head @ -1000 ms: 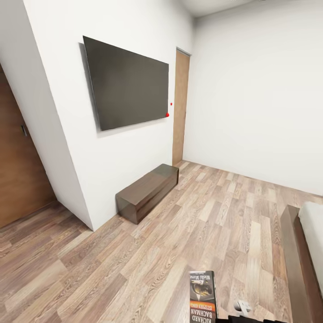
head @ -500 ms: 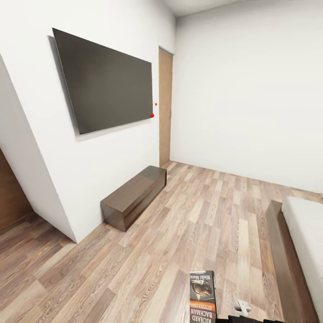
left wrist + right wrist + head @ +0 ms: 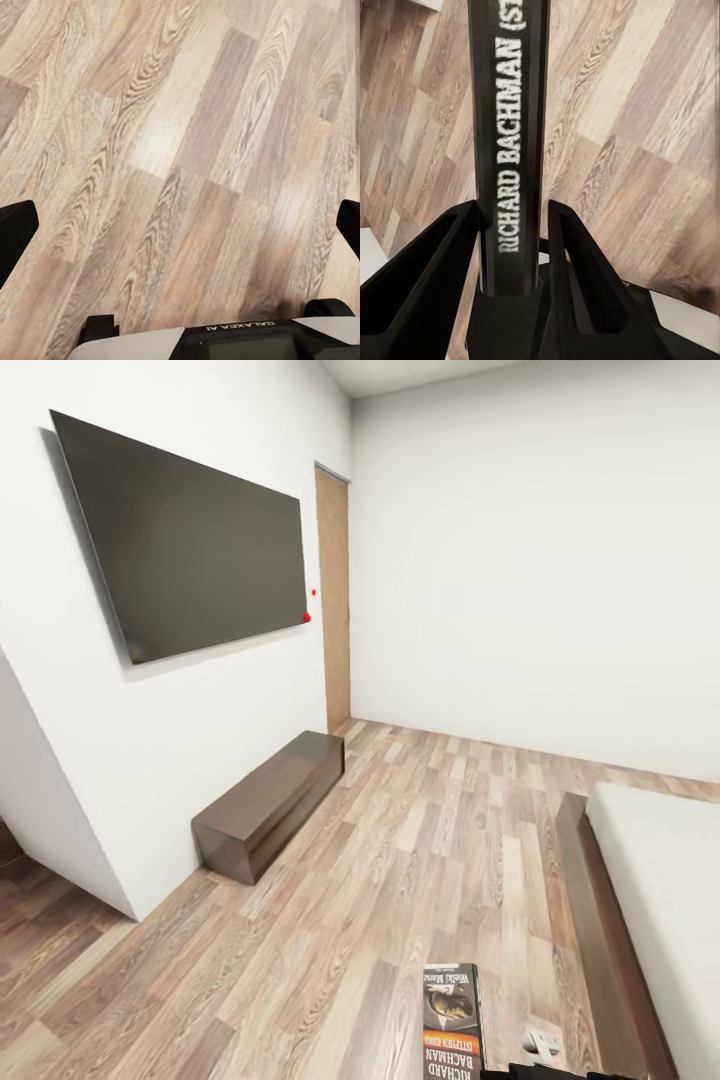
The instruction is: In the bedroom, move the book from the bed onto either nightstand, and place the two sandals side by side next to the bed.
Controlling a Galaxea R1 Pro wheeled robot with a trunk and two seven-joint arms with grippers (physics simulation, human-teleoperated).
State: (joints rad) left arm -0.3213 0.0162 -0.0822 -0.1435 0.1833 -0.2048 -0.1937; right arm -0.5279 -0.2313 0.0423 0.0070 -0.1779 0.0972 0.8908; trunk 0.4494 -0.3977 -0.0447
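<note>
My right gripper (image 3: 514, 217) is shut on the book (image 3: 508, 135), its black fingers (image 3: 577, 277) clamping the dark spine lettered "RICHARD BACHMAN". In the head view the book (image 3: 451, 1020) stands up at the bottom edge, cover facing me, above the plank floor. The bed (image 3: 600, 930) lies at the right, with its dark frame and off-white mattress (image 3: 660, 860). My left gripper (image 3: 180, 229) is open, its fingertips (image 3: 15, 232) wide apart over bare floor with nothing between them. The sandals and the nightstand are out of view.
A long low dark cabinet (image 3: 270, 800) sits against the left wall under a black wall screen (image 3: 190, 540). A brown door (image 3: 333, 600) is in the far corner. Wood-plank floor (image 3: 440, 840) stretches between the cabinet and the bed.
The whole head view has swung right: the screen, cabinet and door slid left and more of the bed came into view. The book stays held in the same place.
</note>
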